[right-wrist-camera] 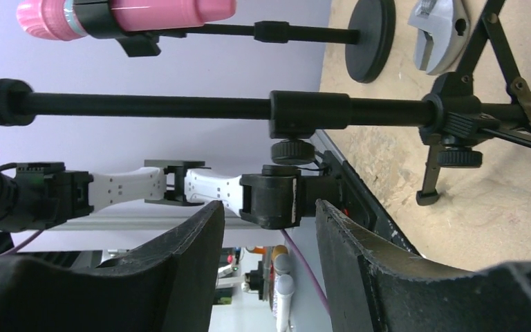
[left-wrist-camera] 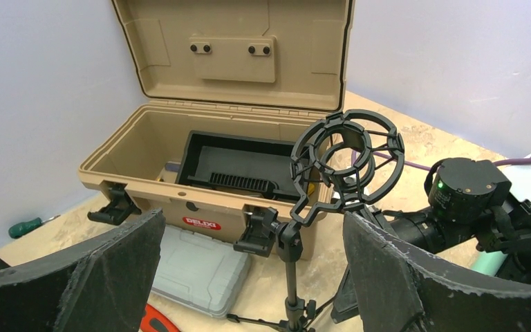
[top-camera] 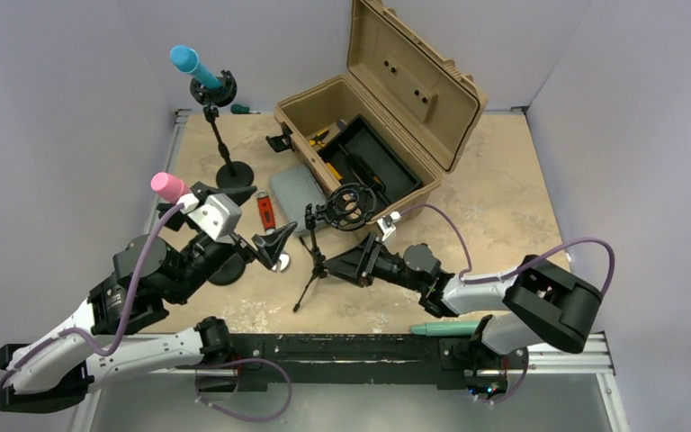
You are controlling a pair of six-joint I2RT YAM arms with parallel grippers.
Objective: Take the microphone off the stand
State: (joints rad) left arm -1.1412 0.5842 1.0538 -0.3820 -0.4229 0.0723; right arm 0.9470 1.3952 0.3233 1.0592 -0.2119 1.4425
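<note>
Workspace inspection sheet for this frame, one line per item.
Surface: tan table, speckled.
Job's things: pink mic and blue mic clipped in stands; mount on tripod empty; teal mic lying by right arm.
Clutter: open case, grey box, red tool, screwdriver.
Grippers: left gripper open, empty; right gripper half open, empty, near tripod.
Cables: purple cables along both arms.
Surroundings: plain walls.

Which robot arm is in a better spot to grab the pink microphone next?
Probably the left. It lies right beside the pink microphone, and the left end effector is open. The right end effector is over by the empty tripod stand, farther away.
</note>
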